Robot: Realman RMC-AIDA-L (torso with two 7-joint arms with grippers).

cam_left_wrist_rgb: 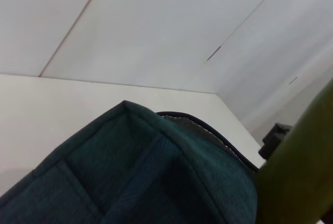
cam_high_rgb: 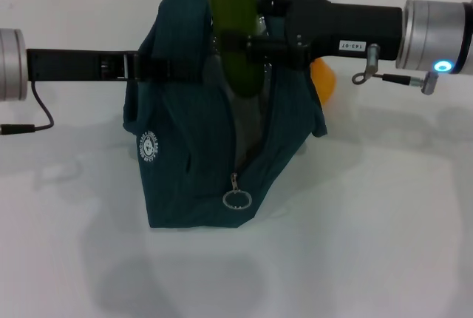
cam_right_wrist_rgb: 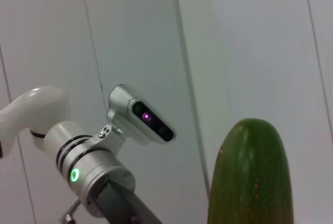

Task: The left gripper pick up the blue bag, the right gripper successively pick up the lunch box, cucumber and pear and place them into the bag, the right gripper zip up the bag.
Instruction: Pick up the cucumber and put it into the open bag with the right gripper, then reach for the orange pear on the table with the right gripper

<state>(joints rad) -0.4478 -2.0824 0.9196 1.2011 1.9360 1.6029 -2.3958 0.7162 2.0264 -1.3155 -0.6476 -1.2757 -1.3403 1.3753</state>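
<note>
Upright at the centre of the white table [cam_high_rgb: 384, 244], the blue bag [cam_high_rgb: 185, 177] stands with its mouth open toward twelve o'clock and its zipper ring [cam_high_rgb: 237, 200] hanging low on the front face at about six o'clock, beside a round white logo [cam_high_rgb: 149, 147]. From nine o'clock the left gripper [cam_high_rgb: 148, 66] reaches in level and is closed on the bag's upper left edge, pinching the fabric so that side is held up; the left wrist view shows the bag's ribbed cloth [cam_left_wrist_rgb: 135, 182] close up, with the dark zipper edge [cam_left_wrist_rgb: 208, 133] running along its top. From three o'clock the right gripper [cam_high_rgb: 247, 41] comes in across the top of the bag, its fingers clamped around the cucumber [cam_high_rgb: 235, 29], which stands nearly vertical with its lower end down inside the bag's opening and its upper end running out past twelve o'clock. The right wrist view shows the cucumber's rounded green tip [cam_right_wrist_rgb: 252, 177] close up, with the left arm's silver wrist [cam_right_wrist_rgb: 99, 172] and its camera [cam_right_wrist_rgb: 140, 122] beyond it against pale wall panels. Just behind the bag at roughly two o'clock, partly hidden by the right arm, an orange-yellow pear [cam_high_rgb: 325, 81] rests on the table. The lunch box cannot be made out in any view.
</note>
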